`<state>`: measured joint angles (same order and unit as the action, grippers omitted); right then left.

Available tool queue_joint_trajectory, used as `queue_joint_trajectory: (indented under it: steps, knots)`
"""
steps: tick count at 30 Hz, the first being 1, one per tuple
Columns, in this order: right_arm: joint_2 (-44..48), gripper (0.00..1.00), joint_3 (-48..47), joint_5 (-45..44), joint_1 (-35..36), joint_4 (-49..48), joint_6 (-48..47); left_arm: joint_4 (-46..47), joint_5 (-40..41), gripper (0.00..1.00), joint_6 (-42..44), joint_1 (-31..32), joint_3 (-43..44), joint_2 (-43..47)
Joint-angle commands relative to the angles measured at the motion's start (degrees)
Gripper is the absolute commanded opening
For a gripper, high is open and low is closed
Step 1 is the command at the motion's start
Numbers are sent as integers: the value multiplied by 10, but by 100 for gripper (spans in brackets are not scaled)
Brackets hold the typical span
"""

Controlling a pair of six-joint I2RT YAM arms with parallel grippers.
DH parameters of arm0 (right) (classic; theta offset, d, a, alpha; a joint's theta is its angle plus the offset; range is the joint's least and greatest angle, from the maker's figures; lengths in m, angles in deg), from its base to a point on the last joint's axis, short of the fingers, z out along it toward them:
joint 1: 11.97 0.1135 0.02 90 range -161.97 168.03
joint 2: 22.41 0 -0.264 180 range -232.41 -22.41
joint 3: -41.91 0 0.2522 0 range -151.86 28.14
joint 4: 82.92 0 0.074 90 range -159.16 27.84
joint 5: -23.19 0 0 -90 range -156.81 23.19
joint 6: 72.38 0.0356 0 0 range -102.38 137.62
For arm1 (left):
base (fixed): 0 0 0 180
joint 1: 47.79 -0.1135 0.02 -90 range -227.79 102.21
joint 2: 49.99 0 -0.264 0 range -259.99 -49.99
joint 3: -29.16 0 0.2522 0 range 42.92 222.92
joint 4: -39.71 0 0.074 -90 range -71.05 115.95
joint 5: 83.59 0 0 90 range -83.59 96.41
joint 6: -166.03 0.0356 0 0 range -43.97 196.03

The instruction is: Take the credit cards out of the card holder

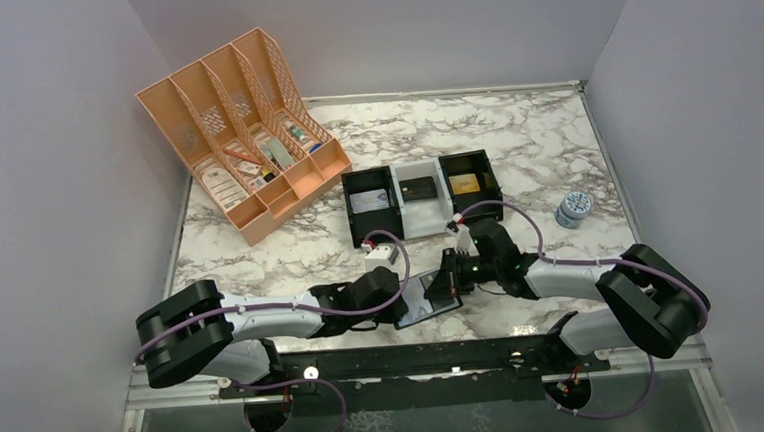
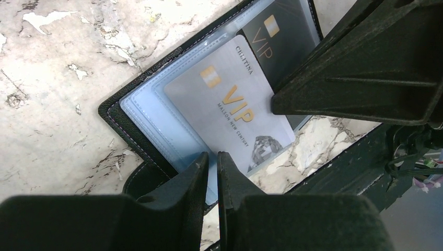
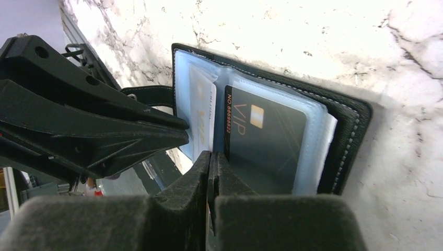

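The left arm and the right arm are each built of pale grey tubular links between bulky matte black joint housings, with a thin purple-grey cable looping along them. Their bases share a flat black metal mounting rail. The left gripper and the right gripper end in matte black wedge-shaped plastic fingers with raised triangular ribs, and a small white block sits at the left wrist.

Grained black leather-look with pale stitching on the holder; glossy clear plastic for its sleeves. Satin plastic with gold print on the silver card, glossier plastic on the dark card. Smooth, faintly shiny marble pattern on the table. Matt black plastic, faintly ridged, on the left gripper and right gripper.
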<state>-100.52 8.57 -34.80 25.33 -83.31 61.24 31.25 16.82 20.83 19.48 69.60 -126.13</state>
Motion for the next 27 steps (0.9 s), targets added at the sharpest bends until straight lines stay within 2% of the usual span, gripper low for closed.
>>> queue_joint_trajectory:
  steps: [1,9,17,24,27]
  knots:
    - [24,1,-6,-2,-14,13,-22,-77,30,16,8,1,-3,-10]
    - [34,1,-11,17,-30,40,-46,-86,34,16,12,1,5,-14]
    - [54,1,-6,-1,-40,52,-53,-89,30,17,20,2,20,-10]
    - [42,1,13,2,-41,16,-23,-87,22,35,55,2,76,23]
    - [43,1,22,-4,-41,4,-11,-61,8,38,69,2,93,23]
